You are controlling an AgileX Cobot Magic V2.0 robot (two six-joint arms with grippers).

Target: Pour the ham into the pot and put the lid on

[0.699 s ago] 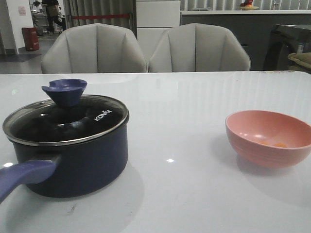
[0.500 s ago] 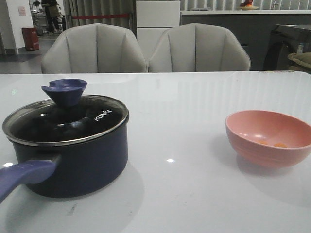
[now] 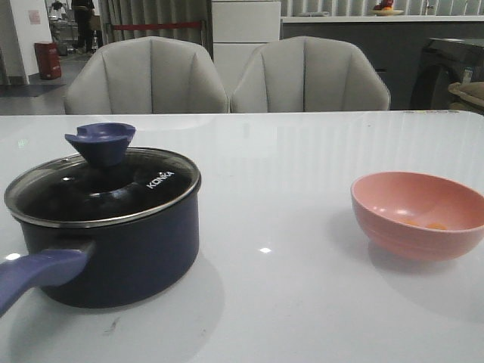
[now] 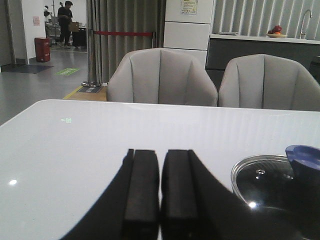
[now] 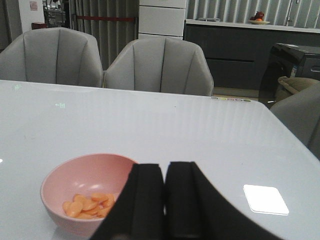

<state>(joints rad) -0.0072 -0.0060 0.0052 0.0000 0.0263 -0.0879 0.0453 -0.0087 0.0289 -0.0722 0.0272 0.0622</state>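
Observation:
The dark navy pot [image 3: 113, 249] stands on the white table at the front left, its blue-purple handle [image 3: 38, 274] pointing toward the near edge. The glass lid [image 3: 106, 189] with blue knob [image 3: 100, 142] sits on the pot; the lid [image 4: 265, 182] also shows in the left wrist view. Several orange-pink ham bits [image 5: 87, 204] lie in a pink bowl [image 3: 420, 214] at the right; the bowl [image 5: 75, 177] is beside my right gripper [image 5: 165, 170]. That gripper is shut and holds nothing. My left gripper [image 4: 160, 157] is shut and empty, beside the lid. Neither gripper shows in the front view.
Two grey chairs [image 3: 227, 76] stand behind the table's far edge. A white rectangular card lies on the tabletop near the right gripper. Dark counters and cabinets [image 3: 378, 45] line the back of the room.

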